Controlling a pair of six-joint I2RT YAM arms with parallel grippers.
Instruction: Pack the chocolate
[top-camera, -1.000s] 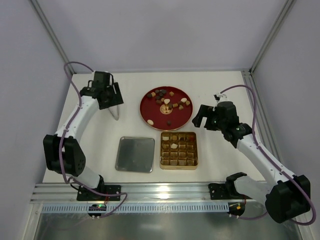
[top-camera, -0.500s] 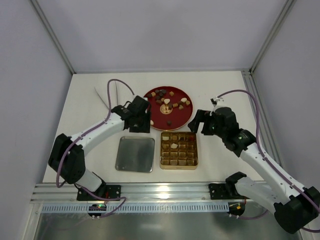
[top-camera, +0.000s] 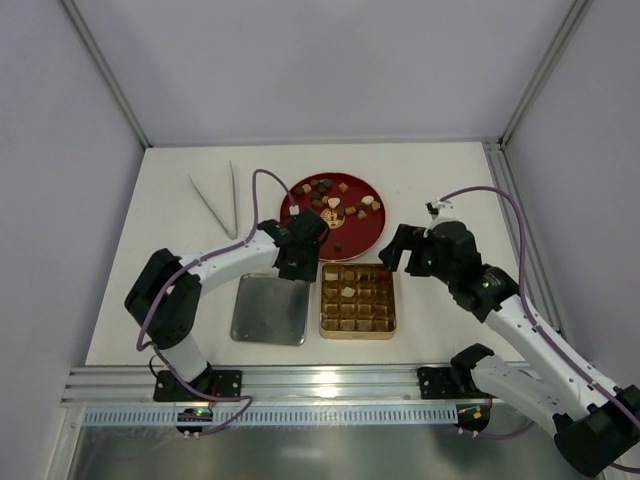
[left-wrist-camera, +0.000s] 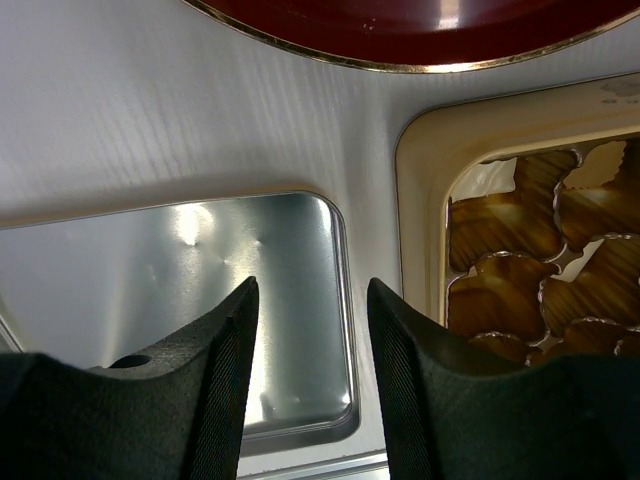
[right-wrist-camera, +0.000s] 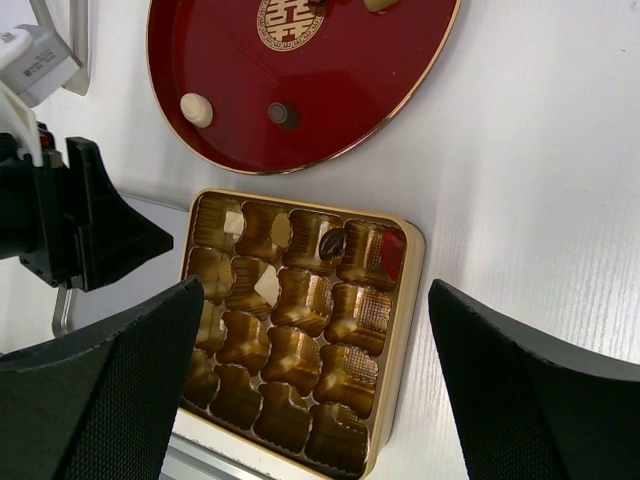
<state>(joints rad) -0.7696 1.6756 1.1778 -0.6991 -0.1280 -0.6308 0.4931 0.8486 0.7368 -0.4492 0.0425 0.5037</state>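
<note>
The chocolate lies as several small brown, dark and cream pieces on the round red plate. A few pieces sit in the gold tin, among them a cream one and a dark one. A cream round and a dark round lie on the plate's near side. My left gripper is open and empty over the gap between the silver lid and the tin. My right gripper is wide open and empty above the tin.
A pair of metal tongs lies on the table at the back left. The silver lid lies left of the tin. The red plate's rim is just beyond my left fingers. The left gripper shows in the right wrist view.
My left arm has moved away from the tongs at the back left and swung right and nearer, to between plate, lid and tin. My right gripper has shifted slightly toward the tin.
</note>
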